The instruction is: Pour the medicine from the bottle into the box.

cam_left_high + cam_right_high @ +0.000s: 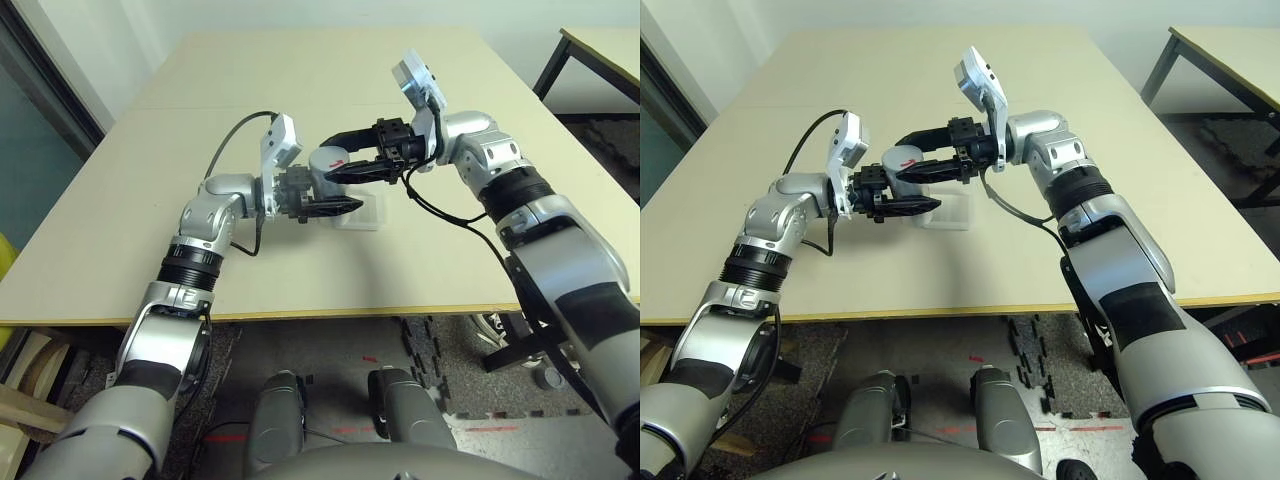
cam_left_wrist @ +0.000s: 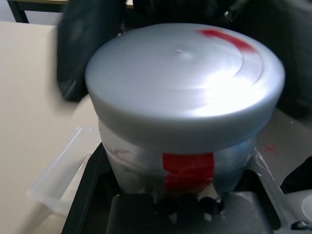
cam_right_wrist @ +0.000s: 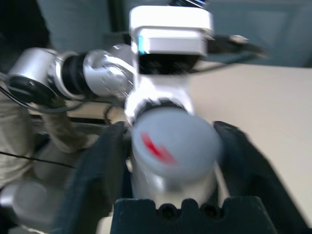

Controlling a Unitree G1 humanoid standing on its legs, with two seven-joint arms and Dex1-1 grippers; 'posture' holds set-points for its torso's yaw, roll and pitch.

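A plain test room or lab is shown — not a home. A wide beige bench with a bare top is placed on a dark grey floor, where red tape marks and black interlocking foam mats are seen. A second table with black metal legs is set at the right, near a white wall. A dark glass partition is seen at the left. No household furniture is present — only work surfaces.
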